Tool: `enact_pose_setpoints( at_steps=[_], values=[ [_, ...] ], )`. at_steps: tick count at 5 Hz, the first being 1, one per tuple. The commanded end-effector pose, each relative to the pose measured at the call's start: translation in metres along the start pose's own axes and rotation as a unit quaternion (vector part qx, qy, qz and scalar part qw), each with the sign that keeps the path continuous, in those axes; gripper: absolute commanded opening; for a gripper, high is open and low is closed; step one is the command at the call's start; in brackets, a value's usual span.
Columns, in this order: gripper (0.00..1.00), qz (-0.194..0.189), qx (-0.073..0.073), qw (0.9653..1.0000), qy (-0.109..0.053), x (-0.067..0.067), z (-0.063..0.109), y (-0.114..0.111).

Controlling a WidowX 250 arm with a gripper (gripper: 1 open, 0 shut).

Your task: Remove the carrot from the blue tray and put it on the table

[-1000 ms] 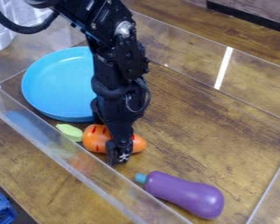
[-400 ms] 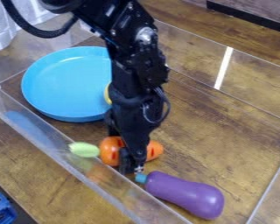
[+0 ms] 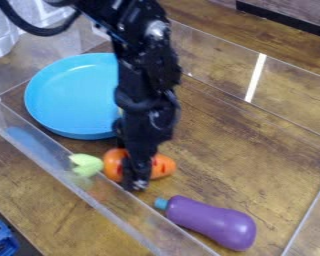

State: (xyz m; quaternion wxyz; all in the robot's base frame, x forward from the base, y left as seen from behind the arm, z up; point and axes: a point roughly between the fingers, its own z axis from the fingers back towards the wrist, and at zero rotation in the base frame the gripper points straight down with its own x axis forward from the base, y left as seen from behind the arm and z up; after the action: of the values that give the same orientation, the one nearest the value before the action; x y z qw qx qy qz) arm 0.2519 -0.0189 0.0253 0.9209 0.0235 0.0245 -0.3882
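Note:
The orange carrot point(image 3: 117, 163) lies on the dark wood table point(image 3: 243, 140), just in front of the blue tray point(image 3: 63, 95) and outside its rim. Its light green leafy top point(image 3: 83, 164) points left toward the clear wall. My black gripper point(image 3: 140, 172) points straight down onto the middle of the carrot. One finger point(image 3: 139, 176) shows in front of the carrot and the other is hidden behind it. How far the jaws stand apart is not visible. The tray holds something yellow at its right side, mostly hidden behind my arm.
A purple eggplant point(image 3: 211, 221) with a blue-green stem lies on the table to the right front. A clear plastic wall point(image 3: 69, 195) runs close along the near side of the carrot. Bare tabletop lies to the right and back.
The wrist has rolled a little over the carrot. The carrot and its green top have shifted slightly on the table by the tray.

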Motion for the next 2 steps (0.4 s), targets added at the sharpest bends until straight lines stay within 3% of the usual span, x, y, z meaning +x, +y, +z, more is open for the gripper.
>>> enact_pose_setpoints(
  at_steps=[1, 2],
  values=[
    [0.00, -0.010, 0.032, 0.9989, -0.032, 0.0105, 0.0199, 0.0164],
    [0.00, -0.021, 0.031, 0.9986, -0.038, 0.0191, 0.0201, 0.0174]
  ],
)
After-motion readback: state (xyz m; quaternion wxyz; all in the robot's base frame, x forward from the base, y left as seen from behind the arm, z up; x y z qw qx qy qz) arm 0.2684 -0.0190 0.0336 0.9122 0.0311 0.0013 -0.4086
